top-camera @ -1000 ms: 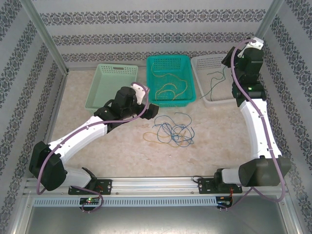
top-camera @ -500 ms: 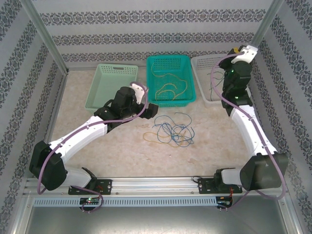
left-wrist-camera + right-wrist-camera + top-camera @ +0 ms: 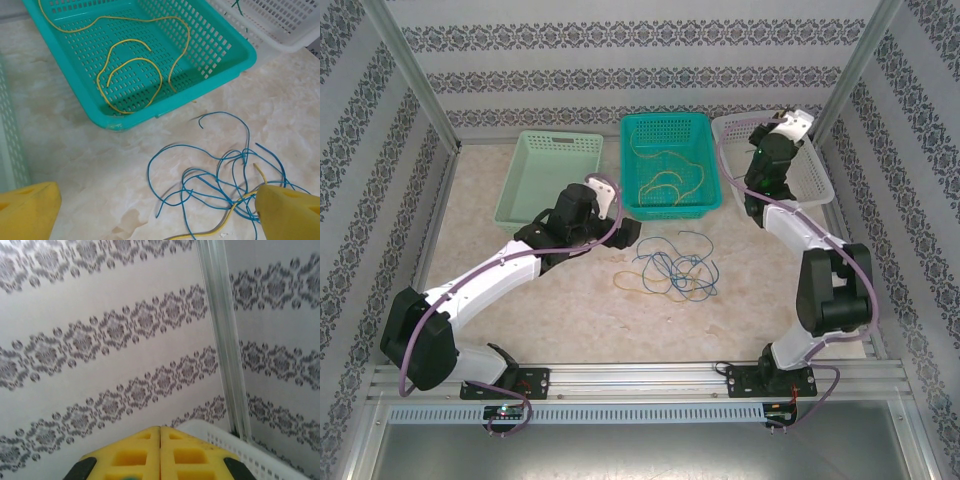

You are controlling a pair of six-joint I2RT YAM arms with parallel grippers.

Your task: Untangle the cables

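Observation:
A tangle of blue cables (image 3: 672, 268) with one yellow cable (image 3: 224, 223) through it lies on the table in front of the teal basket (image 3: 712, 170). Yellow cables (image 3: 131, 65) lie inside that basket. My left gripper (image 3: 626, 230) hovers open at the tangle's left edge, and the blue loops (image 3: 220, 172) lie well below its yellow fingers (image 3: 27, 210). A dark green cable end (image 3: 240, 7) shows in the white basket (image 3: 812, 175). My right gripper (image 3: 160, 429) is shut over that basket, pads pressed together on the green cable, facing the wall.
A light green basket (image 3: 520, 180) stands at the back left beside the teal one. Patterned walls (image 3: 640, 60) and metal corner posts (image 3: 222, 335) enclose the table. The right arm's purple hose (image 3: 725, 150) arcs over the white basket.
The right arm has folded down and leftward from high above the white basket to lower, still well above it. The cable that hung beneath it is still hanging. The left arm barely moved.

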